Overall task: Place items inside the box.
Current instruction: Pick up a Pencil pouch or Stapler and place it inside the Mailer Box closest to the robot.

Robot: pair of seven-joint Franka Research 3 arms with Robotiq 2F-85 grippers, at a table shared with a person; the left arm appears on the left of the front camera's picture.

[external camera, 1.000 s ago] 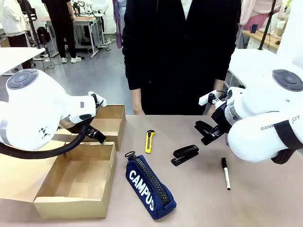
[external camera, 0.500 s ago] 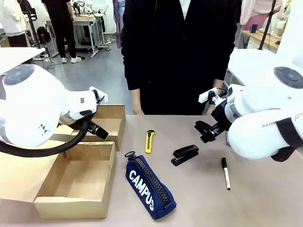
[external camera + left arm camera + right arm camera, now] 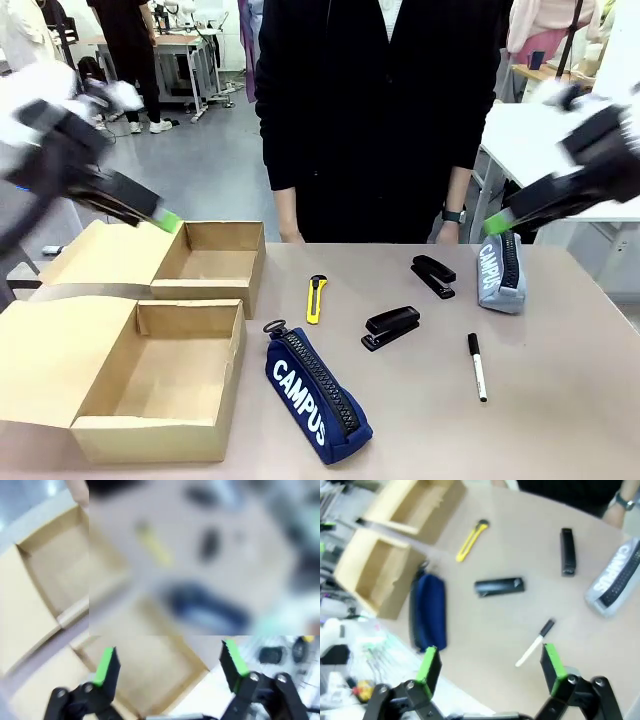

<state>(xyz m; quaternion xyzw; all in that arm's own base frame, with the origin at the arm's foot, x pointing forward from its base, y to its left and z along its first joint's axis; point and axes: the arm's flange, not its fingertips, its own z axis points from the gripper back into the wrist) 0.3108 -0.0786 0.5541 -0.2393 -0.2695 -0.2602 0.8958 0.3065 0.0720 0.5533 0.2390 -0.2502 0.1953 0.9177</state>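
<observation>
Boxes number two, both tan cardboard and both empty: the long box [image 3: 150, 438], lid flap folded open, sits nearest at the counter's [image 3: 560, 400] left, with the shorter box [image 3: 200, 292] just behind it. Rightward on the counter lie one yellow utility knife [image 3: 316, 298], one navy CAMPUS pencil case [image 3: 318, 395], two staplers (the black stapler [image 3: 391, 327] and a farther stapler [image 3: 433, 275]), one black marker [image 3: 477, 366] and one grey pencil case [image 3: 500, 272], all outside the boxes. The left fingers [image 3: 106, 665] are spread wide, grasping nothing, and the right fingers [image 3: 551, 662] are likewise released.
</observation>
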